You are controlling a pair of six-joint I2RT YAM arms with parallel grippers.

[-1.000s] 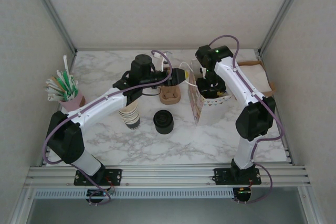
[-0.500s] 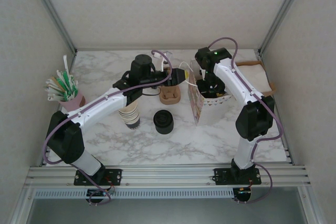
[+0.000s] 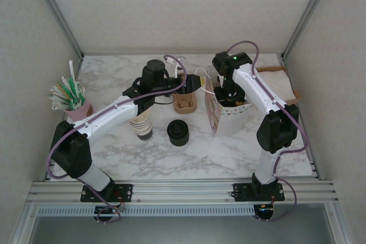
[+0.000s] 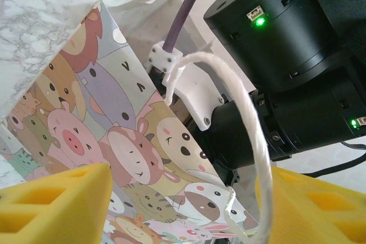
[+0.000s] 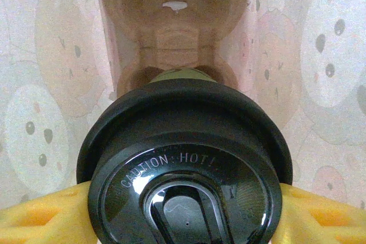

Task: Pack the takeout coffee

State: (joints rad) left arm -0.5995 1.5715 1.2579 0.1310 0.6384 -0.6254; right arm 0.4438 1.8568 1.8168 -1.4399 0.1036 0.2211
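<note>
The takeout coffee (image 5: 183,170) has an olive-green wall under a round black lid marked "CAUTION: HOT!". My right gripper (image 5: 183,212) is shut on it, a yellow pad pressed to each side of the lid. Cup and gripper hang inside the cartoon-animal paper bag (image 3: 214,112), whose pale inner walls (image 5: 51,84) and brown cup carrier surround the cup. From above, the right gripper (image 3: 229,96) reaches down into the bag's mouth. My left gripper (image 3: 199,84) is at the bag's left rim, open. The printed bag wall (image 4: 143,158) and white rope handle (image 4: 260,158) lie between its yellow fingers (image 4: 57,204).
A brown cup carrier (image 3: 185,104) sits just left of the bag. A stack of black lids (image 3: 178,132) and a stack of cream paper cups (image 3: 142,125) stand in front of it. A pink cup of straws (image 3: 71,100) is far left, with white napkins in a brown box (image 3: 281,81) far right.
The right wrist has barely moved over the bag. The left arm has stayed put.
</note>
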